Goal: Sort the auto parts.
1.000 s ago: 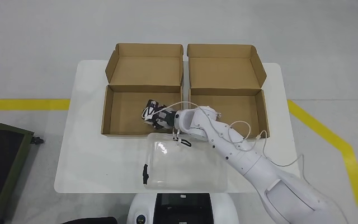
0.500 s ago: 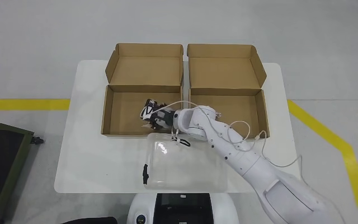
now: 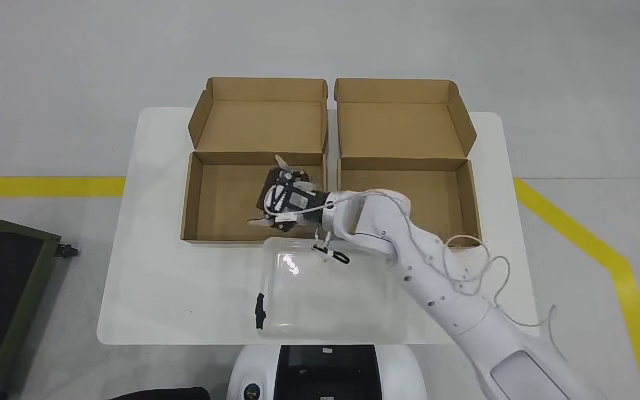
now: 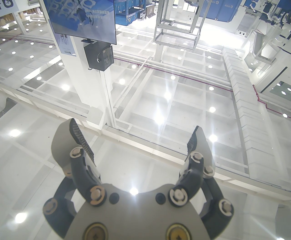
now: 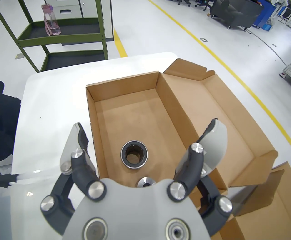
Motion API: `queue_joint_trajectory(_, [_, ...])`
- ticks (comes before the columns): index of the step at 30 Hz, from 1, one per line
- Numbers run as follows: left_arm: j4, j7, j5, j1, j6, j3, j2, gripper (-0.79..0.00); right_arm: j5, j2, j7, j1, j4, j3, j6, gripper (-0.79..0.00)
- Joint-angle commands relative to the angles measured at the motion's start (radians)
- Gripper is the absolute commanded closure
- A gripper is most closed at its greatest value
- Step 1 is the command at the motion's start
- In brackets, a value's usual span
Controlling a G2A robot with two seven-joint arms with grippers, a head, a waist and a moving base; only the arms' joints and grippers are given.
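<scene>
The right gripper (image 5: 145,127) hangs over the left box (image 3: 220,200) with its jaws spread wide and nothing between them. The left gripper (image 4: 134,127) is likewise spread and bare, and is turned up toward the ceiling (image 4: 168,91). On the floor of that box a bearing (image 5: 134,157) lies flat with its bore facing up: a bright outer rim around a dark inner ring. Just beside it a smaller metal part (image 5: 146,181) is half hidden behind the gripper's palm. Both are judged to be steel, so stiff, dense for their bulk and smooth enough to slip. The bearing would best be taken across its outer ring, or with one finger set inside the bore, and a firm squeeze could be borne without harm. The cardboard is thin and its walls would give if pushed. The right box (image 3: 430,200) stands close beside the left one, both with lids folded back, and a clear bin (image 3: 330,290) sits at the near edge of the white desk (image 3: 150,250). Around the desk a pale grey floor (image 3: 90,80) marked with a yellow line (image 3: 60,186) is seen, and a green rack (image 5: 68,38) carrying a pink bottle (image 5: 50,20).
</scene>
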Motion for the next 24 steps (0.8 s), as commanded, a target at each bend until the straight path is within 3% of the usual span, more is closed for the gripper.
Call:
queue_joint_trajectory(1, [0.000,0.000,0.000,0.000,0.000,0.000,0.000,-0.785,-0.006,0.010,0.004,-0.029,-0.046,0.033,-0.007,-0.785])
queue_joint_trajectory(9, [0.000,0.000,0.000,0.000,0.000,0.000,0.000,-0.785,-0.041,0.056,-0.020,-0.179,-0.215,0.175,-0.058,-0.785])
queue_joint_trajectory(19, [0.000,0.000,0.000,0.000,0.000,0.000,0.000,-0.785,-0.158,0.112,-0.198,-0.432,-0.355,0.403,-0.086,-0.785])
queue_joint_trajectory(24, [0.000,0.000,0.000,0.000,0.000,0.000,0.000,-0.785,-0.198,0.131,-0.293,-0.562,-0.423,0.504,-0.050,-0.785])
